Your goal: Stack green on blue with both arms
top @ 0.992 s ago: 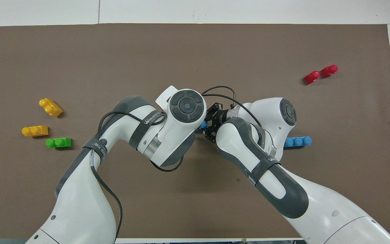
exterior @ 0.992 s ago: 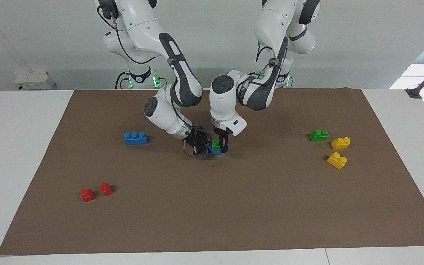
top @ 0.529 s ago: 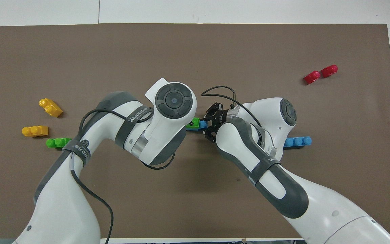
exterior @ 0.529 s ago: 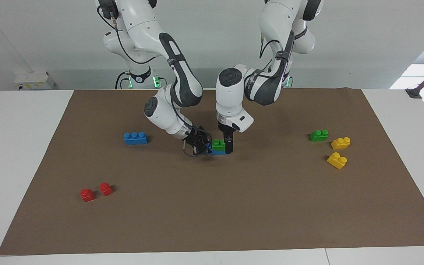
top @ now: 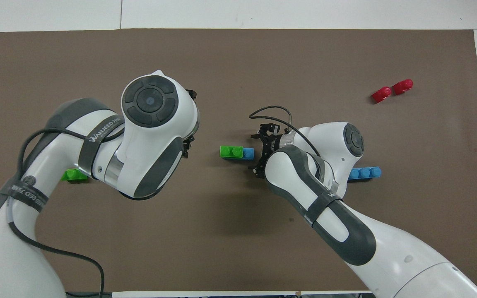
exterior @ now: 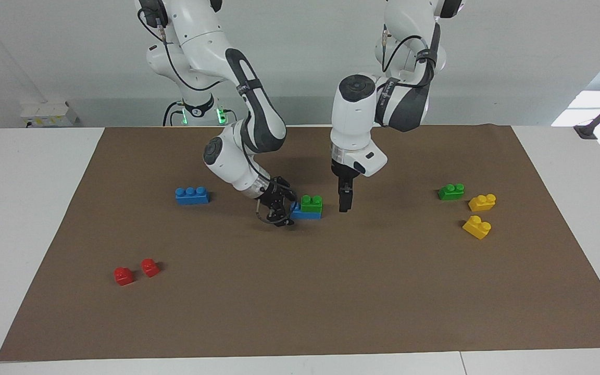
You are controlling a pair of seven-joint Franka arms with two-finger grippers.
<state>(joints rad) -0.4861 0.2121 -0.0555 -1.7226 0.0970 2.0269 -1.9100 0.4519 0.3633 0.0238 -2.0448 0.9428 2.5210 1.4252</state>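
Note:
In the middle of the brown mat [exterior: 300, 291], a green brick [exterior: 311, 202] [top: 231, 152] sits stacked on a blue brick [exterior: 304, 212] [top: 248, 153]. It covers the part of the blue toward the left arm's end, and one blue stud shows at the other end. My right gripper [exterior: 283, 208] [top: 256, 153] is low beside that bare blue end, open, with its fingertips apart from the brick. My left gripper [exterior: 344, 207] hangs over the mat beside the stack, toward the left arm's end, holding nothing. In the overhead view its wrist hides it.
A second blue brick [exterior: 191, 195] [top: 364, 172] lies toward the right arm's end. A second green brick [exterior: 451, 191] [top: 73, 175] and two yellow bricks [exterior: 482, 202] [exterior: 476, 227] lie toward the left arm's end. Two red bricks [exterior: 123, 275] [exterior: 149, 267] lie farther from the robots.
My left gripper let go of the green brick, then rose and moved away toward the left arm's end. My right gripper opened off the blue brick's end. The stack stayed in place.

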